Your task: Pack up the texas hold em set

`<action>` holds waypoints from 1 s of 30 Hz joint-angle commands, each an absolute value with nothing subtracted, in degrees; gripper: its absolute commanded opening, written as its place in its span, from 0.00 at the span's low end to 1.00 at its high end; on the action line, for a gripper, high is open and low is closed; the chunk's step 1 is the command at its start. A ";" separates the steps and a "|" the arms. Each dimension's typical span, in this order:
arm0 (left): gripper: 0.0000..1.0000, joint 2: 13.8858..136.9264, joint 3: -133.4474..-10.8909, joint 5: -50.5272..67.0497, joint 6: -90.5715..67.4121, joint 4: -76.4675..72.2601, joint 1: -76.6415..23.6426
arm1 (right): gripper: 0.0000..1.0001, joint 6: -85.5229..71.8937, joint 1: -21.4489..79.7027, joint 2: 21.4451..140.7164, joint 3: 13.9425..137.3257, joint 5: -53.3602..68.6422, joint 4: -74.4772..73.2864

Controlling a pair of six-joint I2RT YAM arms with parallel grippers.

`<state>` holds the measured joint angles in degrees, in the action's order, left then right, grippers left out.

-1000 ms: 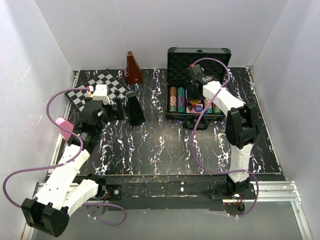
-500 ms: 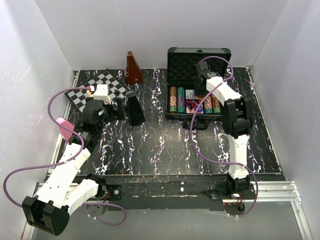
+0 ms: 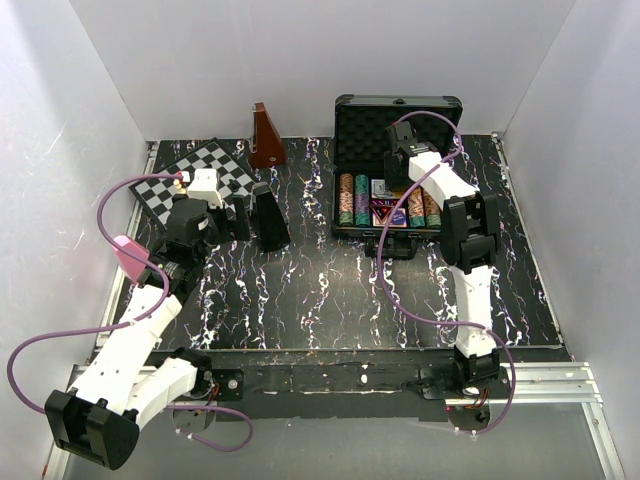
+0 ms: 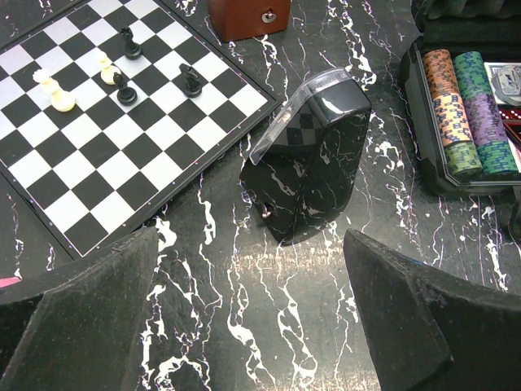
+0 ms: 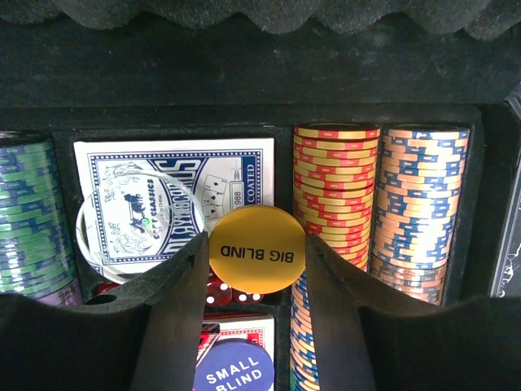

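Note:
The black hard case (image 3: 398,101) stands open at the back right, foam lid up. Inside lie striped chip rows (image 5: 335,187), a card deck (image 5: 236,175), a clear round button (image 5: 138,220), a blue SMALL BLIND button (image 5: 234,366) and red dice (image 5: 218,295). My right gripper (image 5: 256,244) hangs over the case's middle compartment, shut on the yellow BIG BLIND button (image 5: 257,248), one finger against each edge. From above, the right gripper (image 3: 397,165) sits over the case's rear half. My left gripper (image 4: 251,261) is open above bare table, far left of the case (image 4: 419,155).
A glossy black pyramid-shaped object (image 4: 313,155) stands just ahead of the left gripper. The chessboard (image 4: 122,122) with a few pieces lies at the back left, and the brown pyramid-shaped object (image 4: 244,12) stands to its right. White walls enclose the table.
The right arm's elbow has swung left and its wrist has shifted toward the back of the case. The left arm has not moved.

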<state>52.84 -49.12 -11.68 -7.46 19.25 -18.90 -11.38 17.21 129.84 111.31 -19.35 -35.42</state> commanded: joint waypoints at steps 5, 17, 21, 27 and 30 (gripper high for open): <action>0.98 52.65 -49.31 -12.48 -6.94 19.07 -18.98 | 0.45 -11.95 17.05 131.13 113.73 -18.55 -34.63; 0.98 52.65 -49.22 -12.48 -6.86 19.07 -19.07 | 0.43 -11.87 17.75 128.33 112.24 -24.96 -35.51; 0.98 52.38 -49.31 -12.48 -6.86 19.07 -18.98 | 0.43 -12.13 17.67 127.97 111.27 -24.79 -35.24; 0.98 52.38 -49.31 -12.48 -6.86 19.07 -18.99 | 0.45 -12.92 17.67 128.50 111.36 -22.16 -34.81; 0.98 52.47 -49.31 -12.48 -6.94 19.16 -18.98 | 0.45 -13.44 17.75 129.37 112.23 -20.66 -35.24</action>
